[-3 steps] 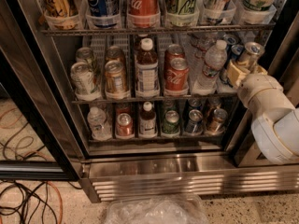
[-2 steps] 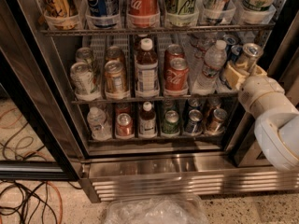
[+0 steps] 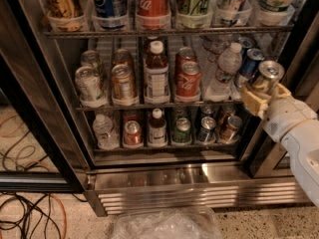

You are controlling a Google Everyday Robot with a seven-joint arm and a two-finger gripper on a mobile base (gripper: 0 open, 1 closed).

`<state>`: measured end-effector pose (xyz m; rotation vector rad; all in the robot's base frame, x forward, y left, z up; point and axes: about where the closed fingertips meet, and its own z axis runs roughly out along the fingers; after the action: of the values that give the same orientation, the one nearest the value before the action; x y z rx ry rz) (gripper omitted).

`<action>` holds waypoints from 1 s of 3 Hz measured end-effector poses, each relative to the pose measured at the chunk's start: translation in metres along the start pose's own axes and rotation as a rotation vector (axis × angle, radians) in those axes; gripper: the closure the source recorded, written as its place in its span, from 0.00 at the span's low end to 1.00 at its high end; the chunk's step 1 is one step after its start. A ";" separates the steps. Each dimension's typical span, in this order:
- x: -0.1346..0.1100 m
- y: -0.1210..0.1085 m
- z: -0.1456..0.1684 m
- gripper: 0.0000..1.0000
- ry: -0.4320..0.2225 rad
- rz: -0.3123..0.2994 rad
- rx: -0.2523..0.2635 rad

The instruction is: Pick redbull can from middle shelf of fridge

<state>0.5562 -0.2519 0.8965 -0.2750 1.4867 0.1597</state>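
Note:
The fridge [image 3: 199,195] stands open in the camera view, its racks full of drinks. My gripper [image 3: 261,89] is at the right end of the middle shelf [image 3: 132,105], in front of the door frame. It is shut on the redbull can [image 3: 267,75], a slim can with a shiny silver top, held tilted and clear of the rack. A second slim blue-and-silver can [image 3: 249,63] stands on the shelf just left of it, beside a clear water bottle [image 3: 225,68].
The middle shelf also holds red Coca-Cola cans [image 3: 187,78], a brown bottle [image 3: 157,73] and soda cans [image 3: 123,81]. Tall cans fill the rack above [image 3: 152,1]. Crumpled clear plastic [image 3: 164,225] and cables [image 3: 30,218] lie on the floor.
My gripper has drawn back out from the shelf with the redbull can in it. The other drinks have not moved.

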 end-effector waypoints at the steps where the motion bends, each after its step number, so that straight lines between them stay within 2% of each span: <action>1: -0.007 0.011 0.000 1.00 -0.022 -0.004 -0.042; 2: -0.007 0.011 0.000 1.00 -0.022 -0.004 -0.042; 3: -0.006 0.032 -0.002 1.00 -0.025 -0.034 -0.112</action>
<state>0.5453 -0.2217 0.8997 -0.3870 1.4494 0.2186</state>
